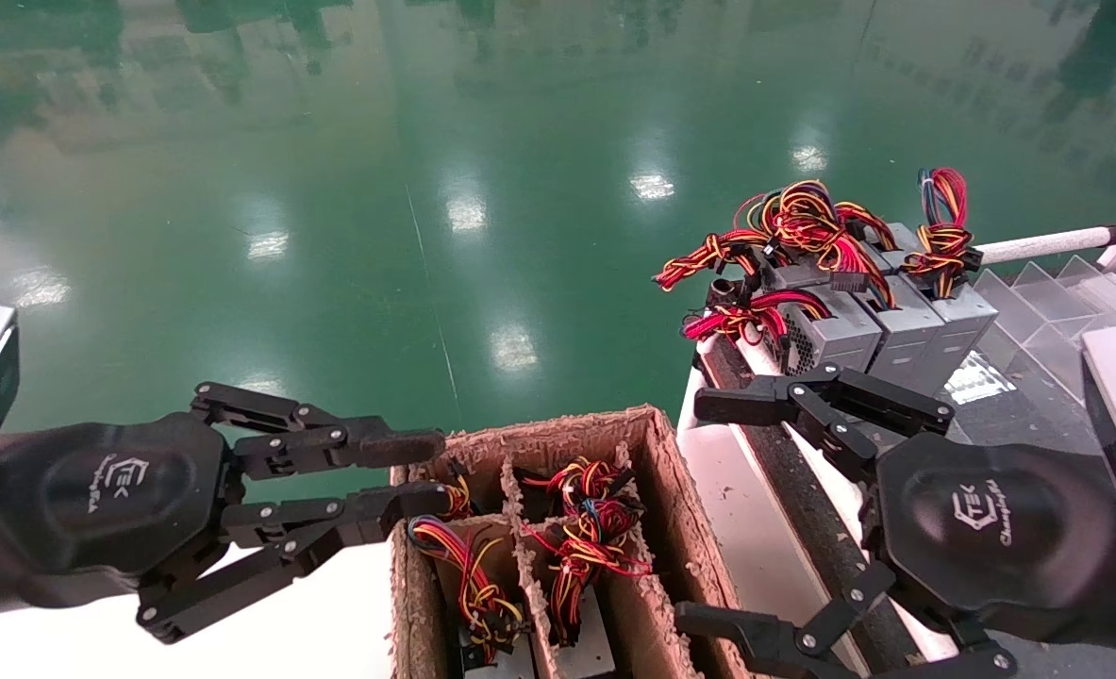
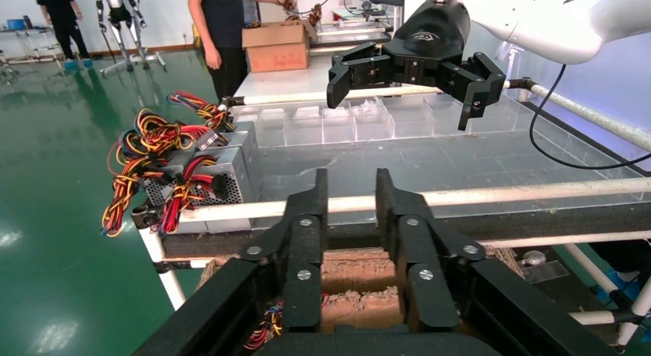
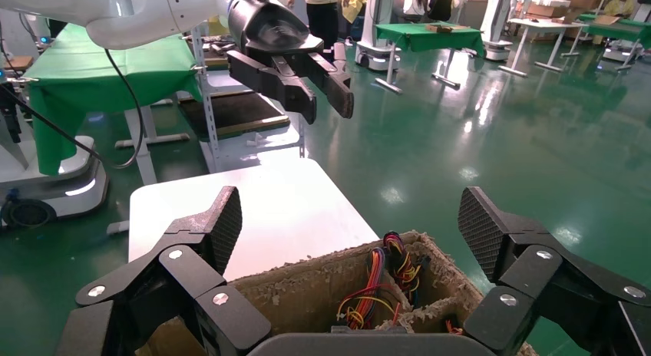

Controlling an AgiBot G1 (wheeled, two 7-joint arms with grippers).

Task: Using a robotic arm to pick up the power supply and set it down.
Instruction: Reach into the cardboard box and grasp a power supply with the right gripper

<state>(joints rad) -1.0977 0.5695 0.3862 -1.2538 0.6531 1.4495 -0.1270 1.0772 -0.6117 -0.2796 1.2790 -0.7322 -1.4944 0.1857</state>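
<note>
At lower right, the right gripper (image 1: 708, 514) gapes wide beside the cardboard box (image 1: 657, 471); the power supply (image 1: 826, 335) sits upper right among others. The left gripper (image 1: 425, 469), lower left, is nearly closed, empty.

bright, even overhead lighting. the glossy green floor (image 1: 425, 189) mirrors ceiling lamps as white glare patches and smeared reflections. the head view bends at its edges. shadows are soft and faint. in both wrist views the nearest black linkages look slightly soft.
</note>
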